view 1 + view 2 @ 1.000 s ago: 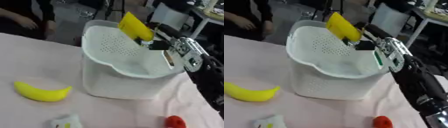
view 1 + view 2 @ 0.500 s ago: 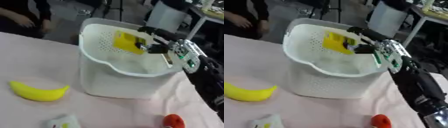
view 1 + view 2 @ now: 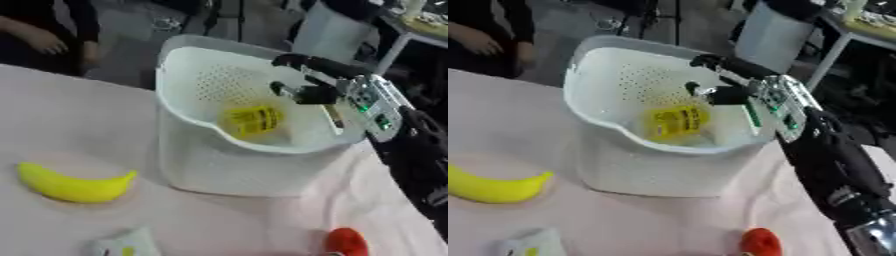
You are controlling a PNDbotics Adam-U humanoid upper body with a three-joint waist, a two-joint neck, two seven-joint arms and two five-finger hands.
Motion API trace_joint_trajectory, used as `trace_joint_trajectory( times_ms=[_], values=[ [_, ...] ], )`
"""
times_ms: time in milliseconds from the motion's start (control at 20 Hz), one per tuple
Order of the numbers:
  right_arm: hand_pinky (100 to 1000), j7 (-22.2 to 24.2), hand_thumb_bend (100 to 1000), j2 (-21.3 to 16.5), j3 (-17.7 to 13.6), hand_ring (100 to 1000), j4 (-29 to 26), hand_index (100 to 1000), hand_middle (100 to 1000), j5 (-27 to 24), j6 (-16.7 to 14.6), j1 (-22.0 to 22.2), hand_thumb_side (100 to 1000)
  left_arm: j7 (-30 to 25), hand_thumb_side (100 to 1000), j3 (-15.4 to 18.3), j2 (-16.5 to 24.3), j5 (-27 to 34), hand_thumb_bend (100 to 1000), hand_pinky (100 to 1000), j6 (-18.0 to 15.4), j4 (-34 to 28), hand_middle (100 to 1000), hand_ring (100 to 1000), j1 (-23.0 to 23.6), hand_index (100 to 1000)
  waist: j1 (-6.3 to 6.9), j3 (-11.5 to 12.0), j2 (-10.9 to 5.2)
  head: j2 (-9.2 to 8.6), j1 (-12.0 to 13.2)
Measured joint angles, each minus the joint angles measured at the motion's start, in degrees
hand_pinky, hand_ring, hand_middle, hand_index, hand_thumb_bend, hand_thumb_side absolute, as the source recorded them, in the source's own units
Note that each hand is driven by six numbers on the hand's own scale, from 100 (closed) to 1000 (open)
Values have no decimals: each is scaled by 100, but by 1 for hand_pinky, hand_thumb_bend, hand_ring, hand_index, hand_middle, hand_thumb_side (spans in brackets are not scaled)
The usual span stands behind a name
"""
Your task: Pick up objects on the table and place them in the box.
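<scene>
The robot's right hand [image 3: 306, 80] reaches in from the right side and hangs over the open top of the white basket [image 3: 201, 165], just inside its far right rim. Its fingers [image 3: 302, 61] and thumb are spread apart and hold nothing; the upper finger stretches out toward the perforated back wall, and the lower one sits beneath it with a clear gap between the two. Neither touches the basket wall as far as can be seen. The silver wrist with its green lights lies across the rim on the right side, though whether it rests on the rim cannot be told.

A yellow packet [image 3: 252, 120] is inside the basket, down near the bottom and below the hand, apart from the fingers. It looks blurred, and whether it already lies on the floor of the basket cannot be told.

The basket stands on the pink table [image 3: 61, 120], toward the far middle. On the table in front of it and to the left lies a yellow banana [image 3: 72, 185], well apart from the basket. Near the front edge sits a small white pack with a yellow mark [image 3: 122, 245], and further right at the front edge a small red thing [image 3: 347, 241] rests clear of the robot's dark forearm.

The left hand shows in neither view.
</scene>
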Motion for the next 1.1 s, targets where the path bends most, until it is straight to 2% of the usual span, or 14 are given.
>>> trace_joint_trajectory(
  times_ms=[50,200,250,400,450,550,600,800,950,1100],
  values=[
    [996,-27,116,0,-16,1000,-36,1000,992,-55,15,-6,908,0,1000,0,0,0,100,692,0,0,695,664,0,766,0,-17,0,0,11],
    [985,-306,100,-54,-61,1000,-323,959,977,-300,66,54,937,14,1000,22,8,-6,100,691,12,0,696,665,34,766,10,-120,-3,2,116],
    [979,-471,100,-107,-69,1000,-516,907,956,-416,80,134,940,28,1000,41,10,-11,100,691,24,0,698,666,75,766,29,-192,-10,9,184],
    [975,-1058,100,-410,-146,1000,-1316,890,947,-928,185,542,941,77,1000,77,10,-39,100,691,54,0,699,667,148,766,169,-341,-57,58,407],
    [964,-1202,100,-491,-162,1000,-1563,829,927,-1090,236,648,927,91,1000,84,10,-50,100,691,61,0,701,669,155,767,193,-348,-69,62,463],
    [953,-1498,100,-599,-228,981,-2192,829,918,-1490,288,939,922,118,1000,112,8,-61,100,690,78,0,704,672,214,768,236,-440,-96,104,636],
    [945,-1649,100,-684,-291,969,-2537,831,915,-1707,325,1132,924,131,1000,125,7,-64,100,691,85,0,706,674,240,769,299,-497,-116,112,744],
    [901,-2317,100,-969,-616,938,-3882,822,898,-2394,609,1998,918,168,1000,162,-36,-104,100,692,121,0,716,685,267,771,689,-695,-167,142,1141],
    [901,-2761,100,-984,-812,937,-4730,819,896,-2567,837,2459,916,186,1000,181,-126,-114,100,694,138,0,732,701,290,782,786,-798,-182,159,1343],
    [896,-3130,100,-883,-1011,938,-5446,823,896,-2588,936,2862,918,220,1000,214,-251,-136,100,696,129,0,751,727,291,798,996,-946,-217,166,1521]
  ],
)
